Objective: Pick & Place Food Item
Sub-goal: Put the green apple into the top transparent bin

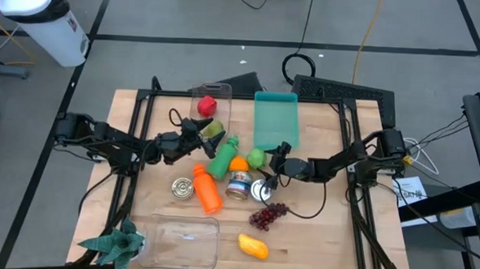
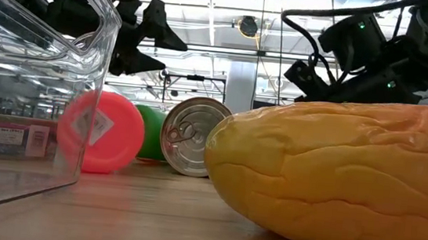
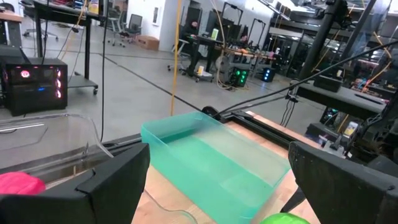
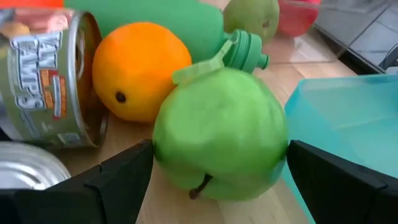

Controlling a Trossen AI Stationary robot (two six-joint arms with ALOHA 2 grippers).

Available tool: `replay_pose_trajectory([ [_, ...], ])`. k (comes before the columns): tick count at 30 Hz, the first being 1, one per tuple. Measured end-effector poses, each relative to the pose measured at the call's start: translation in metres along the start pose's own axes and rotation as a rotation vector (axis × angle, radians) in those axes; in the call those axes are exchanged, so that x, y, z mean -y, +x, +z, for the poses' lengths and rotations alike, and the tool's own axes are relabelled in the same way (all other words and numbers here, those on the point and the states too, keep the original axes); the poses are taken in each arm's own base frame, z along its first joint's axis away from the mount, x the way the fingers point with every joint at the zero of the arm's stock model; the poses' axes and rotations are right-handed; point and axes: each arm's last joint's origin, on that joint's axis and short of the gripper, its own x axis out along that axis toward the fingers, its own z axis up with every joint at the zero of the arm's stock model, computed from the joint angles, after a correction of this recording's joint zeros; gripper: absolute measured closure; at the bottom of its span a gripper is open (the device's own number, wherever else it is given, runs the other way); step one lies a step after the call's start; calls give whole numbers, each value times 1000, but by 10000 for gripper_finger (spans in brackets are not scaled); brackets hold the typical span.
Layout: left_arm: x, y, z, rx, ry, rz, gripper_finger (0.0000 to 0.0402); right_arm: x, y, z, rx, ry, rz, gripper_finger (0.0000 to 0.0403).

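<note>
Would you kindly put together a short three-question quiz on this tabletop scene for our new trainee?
1. True or false: the right pincer is already shut on the green apple.
2. Multiple choice: what lies inside the clear container at the far edge of the table? A) a red food item B) the grapes C) the orange bottle
3. Fill in: in the high view, the yellow fruit lies near the table's front edge, just in front of the ______.

Key:
1. False; its fingers stand open on either side of the apple.
2. A, the red food item.
3. Grapes.
</note>
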Motion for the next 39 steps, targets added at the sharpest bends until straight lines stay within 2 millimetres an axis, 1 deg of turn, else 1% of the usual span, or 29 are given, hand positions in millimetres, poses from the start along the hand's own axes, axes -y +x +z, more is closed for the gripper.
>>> replay_pose_trajectory([
  [4, 0, 0, 0, -1, 0, 0, 9, 0, 3, -3, 1, 23, -3, 54],
  [7, 0, 0, 0, -3, 2, 1, 9, 1, 4, -4, -3, 39, -7, 66],
  [19, -1, 0, -2, -19, 14, 4, 9, 2, 4, -5, -8, 31, -9, 169],
  [22, -1, 0, -2, -20, 14, 4, 9, 2, 4, -5, -8, 6, -8, 187],
  [25, -1, 0, -2, -22, 15, 4, 9, 2, 2, -1, 3, 0, -5, 194],
  [27, -1, 0, -3, -25, 18, 5, 9, 3, -1, 3, 8, 0, 16, 191],
  [30, -1, 0, -3, -26, 18, 5, 9, 5, -8, 13, 13, 8, 65, 168],
  [33, -1, 0, -3, -31, 22, 6, 9, 7, -13, 38, 14, 5, 74, 130],
  [35, -1, 0, -4, -36, 25, 8, 9, 8, -15, 58, -11, -30, 72, 103],
  [37, -1, 0, -5, -42, 29, 9, 9, 9, -15, 76, -32, -86, 69, 76],
  [39, -1, 0, -5, -43, 30, 10, 9, 10, -10, 89, -52, -136, 64, 54],
])
